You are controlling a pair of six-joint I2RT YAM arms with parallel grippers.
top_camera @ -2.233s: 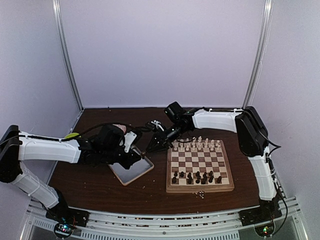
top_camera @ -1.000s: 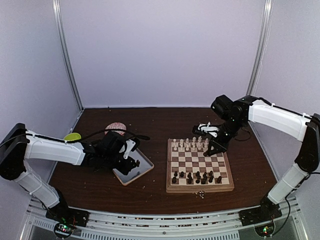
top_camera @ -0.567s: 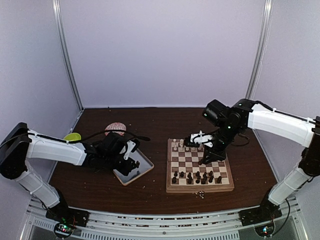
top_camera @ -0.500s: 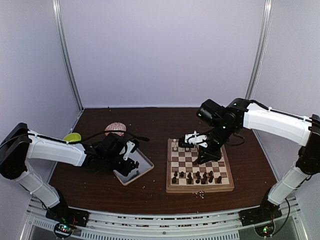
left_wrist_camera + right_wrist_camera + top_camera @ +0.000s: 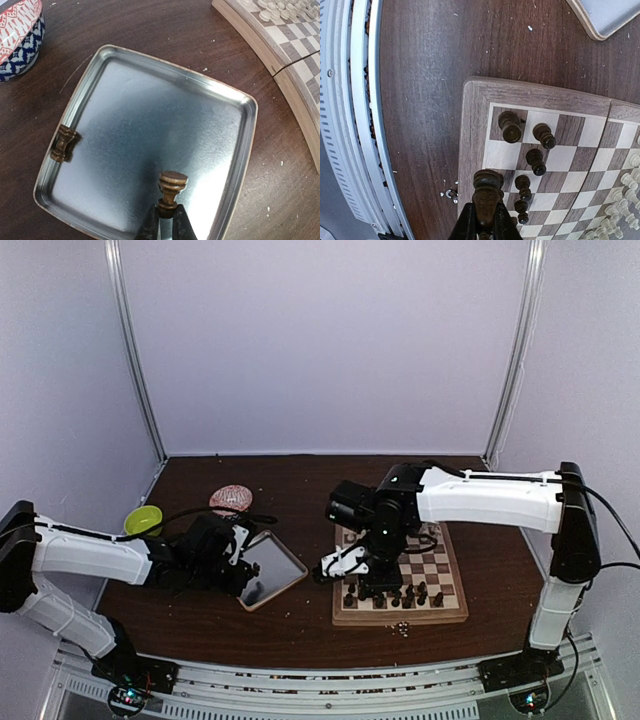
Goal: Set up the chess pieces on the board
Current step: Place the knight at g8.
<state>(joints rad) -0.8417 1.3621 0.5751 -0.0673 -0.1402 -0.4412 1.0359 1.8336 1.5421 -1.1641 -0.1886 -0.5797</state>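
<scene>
The board lies right of centre, with cream chess pieces on its far rows and dark ones on its near rows. My right gripper is at the board's near left corner. In the right wrist view it is shut on a dark piece held above the board's rim, beside several standing dark pieces. My left gripper is shut on a dark brown piece just above the silver tray. Another dark piece lies at the tray's left wall.
A patterned bowl and a green bowl stand behind the tray. Small metal bits lie in front of the board, one showing in the right wrist view. The board's edge is to the right of the tray.
My right arm has swung from the board's far right side across to its near left corner. My left gripper has drawn back a little to the left over the tray.
</scene>
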